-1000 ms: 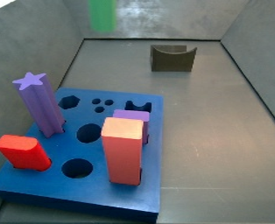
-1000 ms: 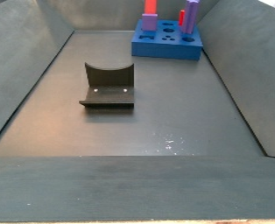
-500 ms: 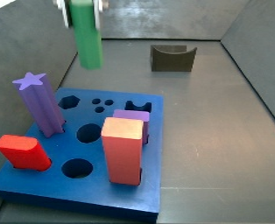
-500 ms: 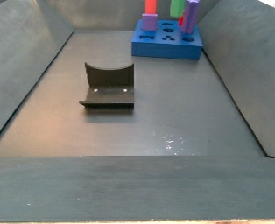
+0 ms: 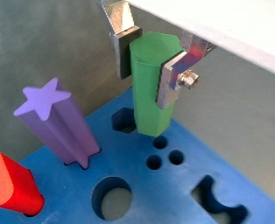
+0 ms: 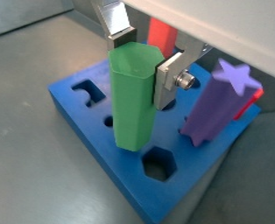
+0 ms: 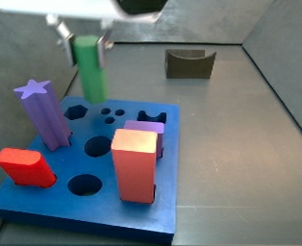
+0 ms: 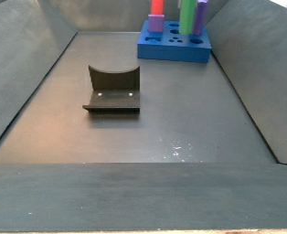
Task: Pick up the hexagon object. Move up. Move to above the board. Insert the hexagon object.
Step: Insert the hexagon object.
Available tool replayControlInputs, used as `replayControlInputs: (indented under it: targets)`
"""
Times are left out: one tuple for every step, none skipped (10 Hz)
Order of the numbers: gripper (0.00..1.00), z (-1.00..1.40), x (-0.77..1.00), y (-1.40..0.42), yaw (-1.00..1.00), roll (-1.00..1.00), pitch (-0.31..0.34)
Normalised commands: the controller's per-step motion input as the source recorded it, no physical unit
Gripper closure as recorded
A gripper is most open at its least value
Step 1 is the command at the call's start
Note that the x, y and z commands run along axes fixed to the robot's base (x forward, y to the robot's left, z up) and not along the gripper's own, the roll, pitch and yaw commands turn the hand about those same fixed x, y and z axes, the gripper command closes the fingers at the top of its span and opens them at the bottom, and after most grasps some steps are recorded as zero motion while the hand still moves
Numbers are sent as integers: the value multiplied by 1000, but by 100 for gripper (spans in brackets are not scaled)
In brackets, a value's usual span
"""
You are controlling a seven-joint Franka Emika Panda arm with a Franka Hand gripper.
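My gripper (image 5: 150, 54) is shut on the hexagon object (image 5: 151, 86), a tall green faceted post, and holds it upright over the blue board (image 5: 186, 185). In both wrist views its lower end hangs just above the hexagon hole (image 6: 158, 163), beside the purple star post (image 5: 58, 122). The post also shows in a wrist view (image 6: 134, 96), with the gripper (image 6: 144, 52) gripping its upper part. In a side view the gripper (image 7: 87, 40) holds the green post (image 7: 88, 69) over the board's far left corner (image 7: 77, 110). In the distant side view the post (image 8: 187, 10) stands over the board (image 8: 173, 47).
On the board stand a purple star post (image 7: 42, 113), a red block (image 7: 24, 165), a salmon tall block (image 7: 136, 165) and a purple block (image 7: 146, 129). A dark olive U-shaped block (image 7: 188, 62) lies at the back. Grey walls enclose the floor.
The gripper with the green post has come down and forward, from high behind the board to just over its far left corner by the hexagon hole.
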Motion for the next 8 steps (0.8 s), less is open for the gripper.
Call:
replayControlInputs:
  targets:
    - [100,-274,-389,0,166,-16,-220]
    - [100,-111,-397,0,131,0,-240]
    - [100,-60,-394,-71,137,37,-237]
    - [100,-23,-354,-149,137,77,-183]
    - [100,-94,-446,-86,149,44,-204]
    - [100,-194,-306,-94,111,1,-174]
    - [100,-257,-89,-97,6,3,-77]
    - [100,-254,-17,-63,0,0,-41]
